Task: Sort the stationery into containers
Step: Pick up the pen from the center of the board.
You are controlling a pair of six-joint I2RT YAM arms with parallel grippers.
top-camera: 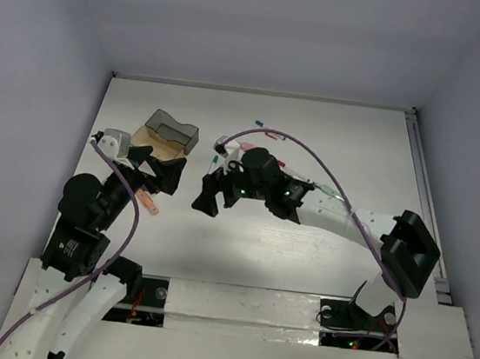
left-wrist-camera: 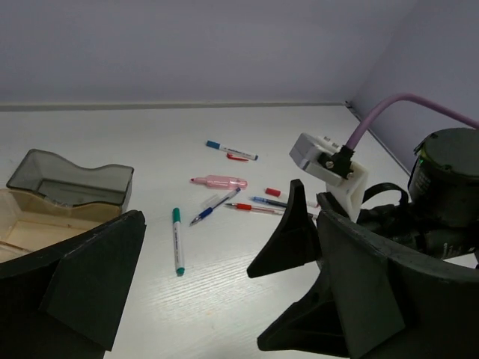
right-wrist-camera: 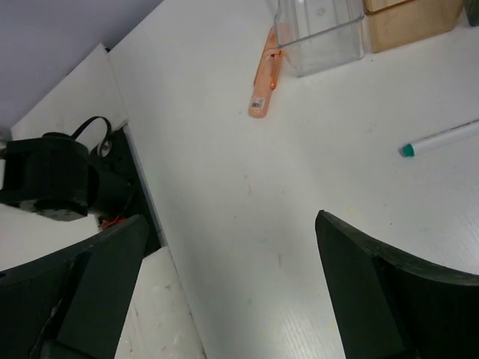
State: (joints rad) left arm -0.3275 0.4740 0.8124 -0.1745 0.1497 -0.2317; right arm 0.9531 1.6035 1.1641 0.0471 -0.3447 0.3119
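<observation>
Left gripper [left-wrist-camera: 217, 299]: black fingers stood wide apart w/ nothing btwn them, hovering high over the white wood-grain table [left-wrist-camera: 150, 134]. Right gripper [right-wrist-camera: 239, 299]: likewise spread and empty, above bare tabletop.

Just beyond the left fingers lay a slim white marker with a teal cap [left-wrist-camera: 178, 241], flat on the table and alone. Further out was a loose scatter:
- a pink capped highlighter-type pen [left-wrist-camera: 218, 181]
- a clear-barrelled blue pen [left-wrist-camera: 215, 206]
- a thin red pen [left-wrist-camera: 251, 209]
- a small red cap-like piece [left-wrist-camera: 272, 192]
- farthest, a white marker with a blue cap [left-wrist-camera: 232, 150]

To the left sat a smoky grey transparent plastic tray [left-wrist-camera: 71, 179], touching a clear tan-tinted tray [left-wrist-camera: 22, 224]. No stationery showed inside, tho the interiors were only partly visible. In the right wrist view an orange stubby marker [right-wrist-camera: 264, 75] lay at the corner of a clear plastic tray [right-wrist-camera: 318, 34]; touching or just beside, couldn't tell.

Handling, as a judgement: these are prob. light, stiff, smooth round barrels, so they'd roll or squirt out if pinched off-centre. Best hold: across the barrel at mid-length, jaws square to its axis. The teal-capped marker looked the easiest first pick, being clear of its neighbours.
</observation>
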